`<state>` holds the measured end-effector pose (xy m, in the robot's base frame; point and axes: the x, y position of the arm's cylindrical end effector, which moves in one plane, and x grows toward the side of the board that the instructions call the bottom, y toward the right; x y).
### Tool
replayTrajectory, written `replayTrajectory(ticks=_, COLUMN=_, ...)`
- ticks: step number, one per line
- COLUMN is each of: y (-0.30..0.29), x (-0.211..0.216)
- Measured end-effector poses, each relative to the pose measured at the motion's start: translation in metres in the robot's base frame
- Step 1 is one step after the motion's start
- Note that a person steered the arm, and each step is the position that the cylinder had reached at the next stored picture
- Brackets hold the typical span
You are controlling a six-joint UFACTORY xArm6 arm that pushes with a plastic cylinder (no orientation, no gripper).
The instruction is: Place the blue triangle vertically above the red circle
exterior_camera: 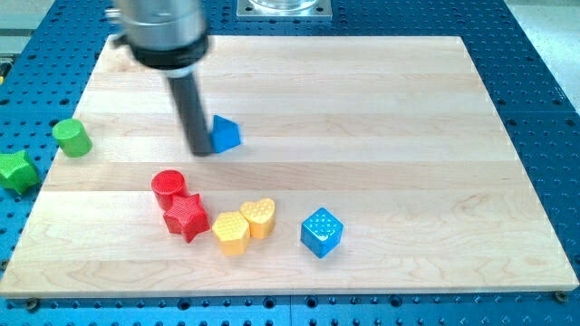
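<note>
The blue triangle [225,133] lies on the wooden board [381,109], left of centre. My tip [200,150] touches its left side. The red circle [168,187] stands below and to the left of the triangle, with the red star [186,216] pressed against its lower right.
A yellow hexagon and a yellow heart sit side by side right of the red star. A blue cube [322,232] is further right. A green cylinder [72,137] sits at the board's left edge and a green star [14,169] lies off the board on the blue table.
</note>
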<state>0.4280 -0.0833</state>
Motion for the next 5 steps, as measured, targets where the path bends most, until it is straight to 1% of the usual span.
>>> replayTrajectory(ticks=1, y=0.045, x=-0.047)
replayTrajectory(ticks=3, y=0.116, x=-0.129)
replayTrajectory(ticks=4, y=0.178, x=-0.117)
replayTrajectory(ticks=5, y=0.178, x=-0.069)
